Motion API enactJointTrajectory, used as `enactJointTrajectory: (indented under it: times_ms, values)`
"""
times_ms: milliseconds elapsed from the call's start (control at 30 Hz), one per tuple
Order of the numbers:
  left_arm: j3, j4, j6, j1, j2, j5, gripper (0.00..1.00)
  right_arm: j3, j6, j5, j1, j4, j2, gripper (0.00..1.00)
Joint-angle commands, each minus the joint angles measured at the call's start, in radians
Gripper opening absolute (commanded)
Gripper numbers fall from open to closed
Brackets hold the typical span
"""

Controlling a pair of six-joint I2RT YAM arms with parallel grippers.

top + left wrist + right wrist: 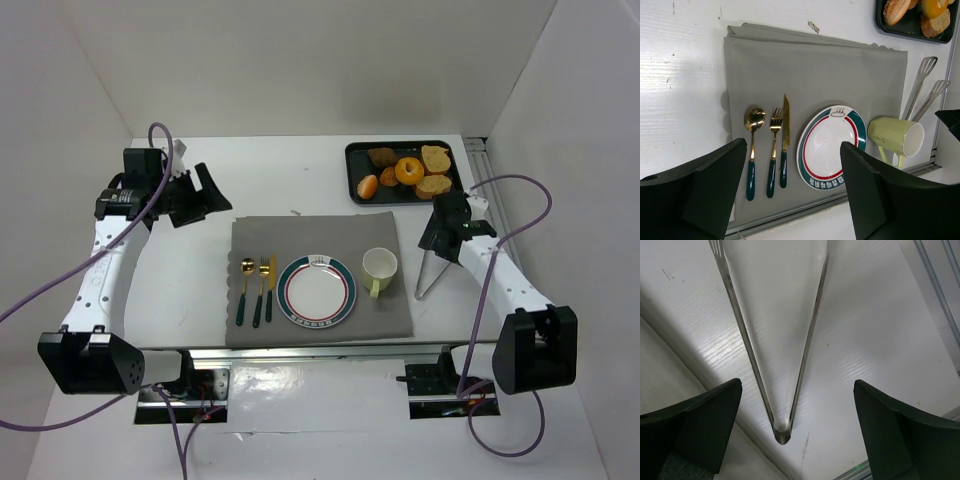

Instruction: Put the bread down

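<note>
The bread point(432, 186), a tan slice with a darker brown crust, lies in the black tray point(354, 150) at the back right; it also shows at the top right edge of the left wrist view point(939, 22). The round plate point(284, 290) sits on the grey mat, also seen in the left wrist view point(812, 131). My right gripper point(440, 232) is open and empty, hovering over metal tongs point(782, 430), between the tray and the cup. My left gripper point(200, 190) is open and empty at the back left, above the bare table.
The tray also holds a paler slice point(436, 158), a dark round bun point(381, 157) and orange pastries. A pale green cup point(379, 266) stands upright right of the plate. A spoon, fork and knife point(256, 290) lie left of it. The tongs point(430, 270) lie right of the mat.
</note>
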Motion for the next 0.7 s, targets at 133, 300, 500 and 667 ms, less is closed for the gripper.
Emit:
enactJointTrajectory:
  times_ms: [133, 300, 500, 667]
  values:
    - [0.031, 0.029, 0.027, 0.006, 0.014, 0.031, 0.89, 0.004, 0.041, 0.009, 0.022, 0.003, 0.001, 1.00]
    - [0.040, 0.029, 0.036, 0.006, 0.024, 0.040, 0.89, 0.049, 0.050, -0.004, 0.022, -0.026, 0.011, 1.00]
    - [0.061, 0.029, 0.036, 0.006, 0.043, 0.054, 0.89, -0.001, 0.039, -0.158, 0.002, 0.008, -0.029, 1.00]
    - [0.061, 0.029, 0.027, 0.006, 0.043, 0.054, 0.89, -0.089, 0.051, -0.295, -0.007, 0.057, -0.063, 1.00]
